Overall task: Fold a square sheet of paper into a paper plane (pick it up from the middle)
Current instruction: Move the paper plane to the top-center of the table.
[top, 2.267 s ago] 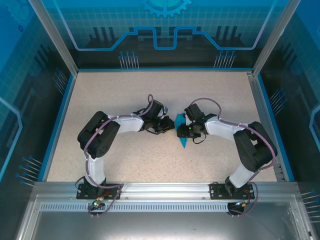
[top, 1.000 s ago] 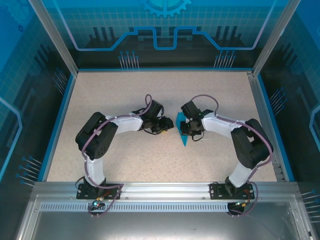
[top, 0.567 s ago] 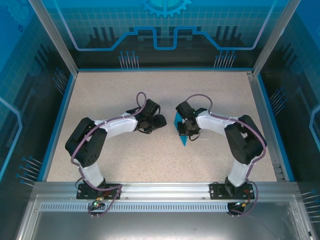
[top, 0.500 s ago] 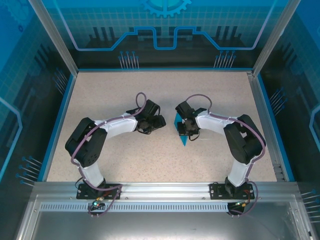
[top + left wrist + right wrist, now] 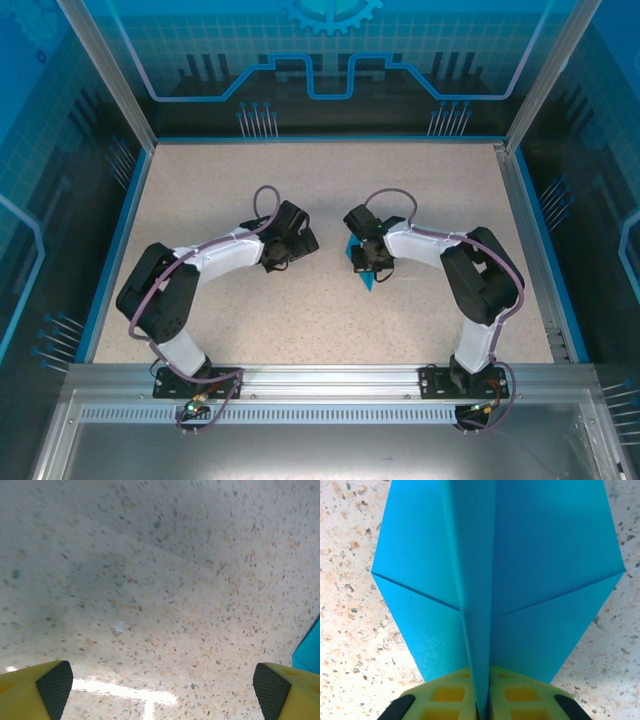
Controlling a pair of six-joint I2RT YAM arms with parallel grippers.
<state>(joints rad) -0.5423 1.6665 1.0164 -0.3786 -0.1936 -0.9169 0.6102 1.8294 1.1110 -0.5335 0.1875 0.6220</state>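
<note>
The paper plane (image 5: 540, 555) is a bright blue folded dart with two creased wings spread flat and a raised middle ridge. My right gripper (image 5: 482, 702) is shut on that ridge at its near end, yellow fingers (image 5: 445, 695) pressed to both sides. From above, the right gripper (image 5: 361, 258) sits over the plane (image 5: 368, 280) at the table's middle, with the blue tip poking out toward the near side. My left gripper (image 5: 303, 240) stands open to the left of it, apart from the paper. Its wrist view has a blue corner (image 5: 310, 647) at the right edge.
The speckled beige table (image 5: 250, 330) is ringed by a blue rim and transparent walls. An aluminium rail (image 5: 320, 385) carrying both arm bases runs along the near edge. Bare tabletop lies under the left gripper (image 5: 160, 692).
The left gripper has pulled back to the left, away from the plane. The right gripper has closed on the plane.
</note>
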